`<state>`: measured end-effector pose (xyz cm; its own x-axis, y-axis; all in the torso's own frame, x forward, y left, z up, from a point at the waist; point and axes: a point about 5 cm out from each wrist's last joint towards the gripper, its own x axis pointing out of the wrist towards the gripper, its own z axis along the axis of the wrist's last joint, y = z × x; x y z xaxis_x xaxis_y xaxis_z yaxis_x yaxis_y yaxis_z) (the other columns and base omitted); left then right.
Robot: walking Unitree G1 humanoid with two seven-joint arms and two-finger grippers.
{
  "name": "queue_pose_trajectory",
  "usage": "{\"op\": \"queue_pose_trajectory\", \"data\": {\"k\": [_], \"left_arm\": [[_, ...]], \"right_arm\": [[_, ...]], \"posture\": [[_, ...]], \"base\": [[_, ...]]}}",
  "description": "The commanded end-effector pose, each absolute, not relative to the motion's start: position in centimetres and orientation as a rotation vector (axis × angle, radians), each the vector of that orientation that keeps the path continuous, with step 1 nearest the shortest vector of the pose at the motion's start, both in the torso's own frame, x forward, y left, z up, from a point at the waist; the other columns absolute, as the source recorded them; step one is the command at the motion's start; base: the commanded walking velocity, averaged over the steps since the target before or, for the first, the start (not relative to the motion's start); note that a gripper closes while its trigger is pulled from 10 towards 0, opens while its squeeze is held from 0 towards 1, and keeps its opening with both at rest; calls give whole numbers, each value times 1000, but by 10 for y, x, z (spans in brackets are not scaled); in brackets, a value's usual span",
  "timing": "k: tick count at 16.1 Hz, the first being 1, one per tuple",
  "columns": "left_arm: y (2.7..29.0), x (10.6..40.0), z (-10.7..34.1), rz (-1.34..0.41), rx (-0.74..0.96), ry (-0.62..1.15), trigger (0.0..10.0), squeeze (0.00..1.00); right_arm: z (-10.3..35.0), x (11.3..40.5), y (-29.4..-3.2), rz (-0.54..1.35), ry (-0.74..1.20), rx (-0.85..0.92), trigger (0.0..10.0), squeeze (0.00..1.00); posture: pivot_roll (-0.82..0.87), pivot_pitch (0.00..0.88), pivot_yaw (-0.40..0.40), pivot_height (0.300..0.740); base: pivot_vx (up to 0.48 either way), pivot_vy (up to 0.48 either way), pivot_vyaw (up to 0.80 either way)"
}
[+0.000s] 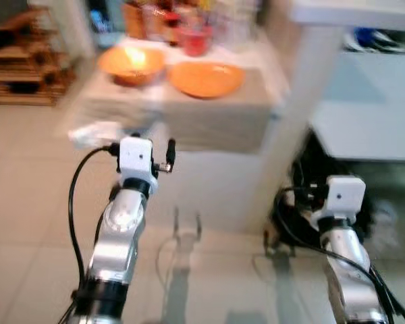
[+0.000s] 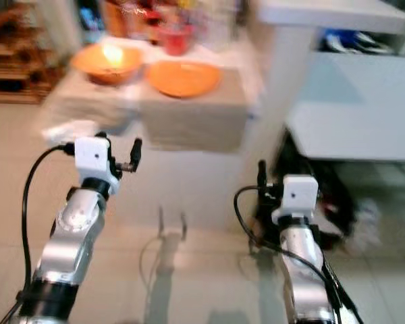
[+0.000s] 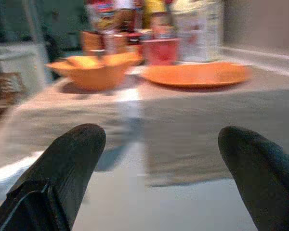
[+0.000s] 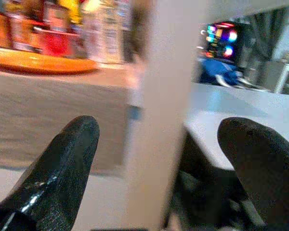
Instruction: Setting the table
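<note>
On the desk ahead: an orange bowl (image 1: pixel 131 65) and an orange plate (image 1: pixel 206 78) sit side by side on a beige cloth (image 1: pixel 209 115), the bowl toward the robot's left, the plate toward its right.
Desk (image 1: pixel 189 145): white, seen from the front; the cloth hangs a little way over its near edge.
Behind the dishes: a red cup (image 1: pixel 194 40) stands just beyond the plate, among blurred jars and packages that are too smeared to name.
White pillar (image 1: pixel 304 115): upright at the desk's right end, between the desk and a pale lower surface (image 1: pixel 364 128).
Left claw (image 3: pixel 159 178): released, fingers well apart, nothing between them; it is raised before the desk and points at the cloth's front edge, apart from it.
Right claw (image 4: pixel 159 168): released as well, fingers spread and empty; it faces the white pillar, with the plate visible off to one side.
Arms: both silver forearms reach forward over a pale tiled floor (image 1: pixel 34 202), each with a white block at the wrist.
Far left: what looks like a wooden rack (image 1: pixel 20 67), blurred.
Sharpness: the head views are soft with motion blur.
</note>
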<state>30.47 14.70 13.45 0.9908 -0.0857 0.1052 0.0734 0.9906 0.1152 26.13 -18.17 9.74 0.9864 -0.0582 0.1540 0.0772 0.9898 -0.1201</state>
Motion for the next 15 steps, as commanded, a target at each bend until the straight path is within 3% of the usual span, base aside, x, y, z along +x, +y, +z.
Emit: {"op": "queue_pose_trajectory", "data": {"k": [1,7,15], "left_arm": [[149,306,135,-69,121,-104,10000,0],[146,306,135,-88,127,-102,10000,0],[142,309,132,-135,173,-75,10000,0]], "right_arm": [[97,262,-179,-62,-145,-124,10000,0],[96,261,-180,-63,-142,-131,10000,0],[92,259,-178,-62,-126,-129,10000,0]], "posture": [[67,0,-30,740],[63,0,-28,740],[62,0,-20,740]], "base": [[307,368,0],[332,343,0],[405,0,0]]}}
